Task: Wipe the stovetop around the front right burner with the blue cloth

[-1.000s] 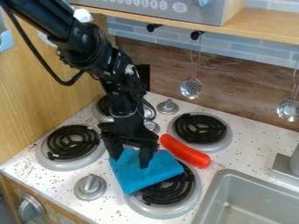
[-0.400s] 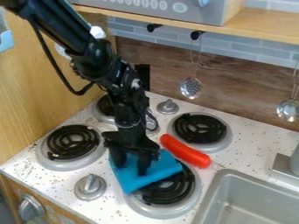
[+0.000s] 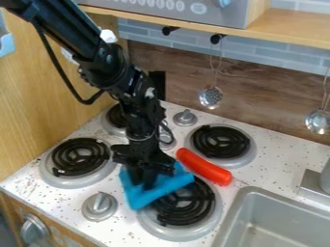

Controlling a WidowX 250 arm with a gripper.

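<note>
From my station I register matt blue cloth [image 3: 151,192], glossy smooth red plastic [image 3: 203,167], brushed-looking metal sink [image 3: 247,205]

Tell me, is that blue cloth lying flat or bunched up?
Bunched up: the blue cloth rises in folds around the gripper, whose fingers are close together and pinching it.

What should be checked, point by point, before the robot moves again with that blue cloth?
1. Gripper has hold of the cloth: ok, the cloth is bunched between its jaws.
2. Cloth clear of the burner: not ok, it overlaps the burner's edge.
3. Wide gap between cloth and red object: not ok, they are close together.
4. Burner cool: cannot tell; its coil is black, with no glow.
5. Arm clear of the hanging ladles: ok, they hang well to one side.
</note>
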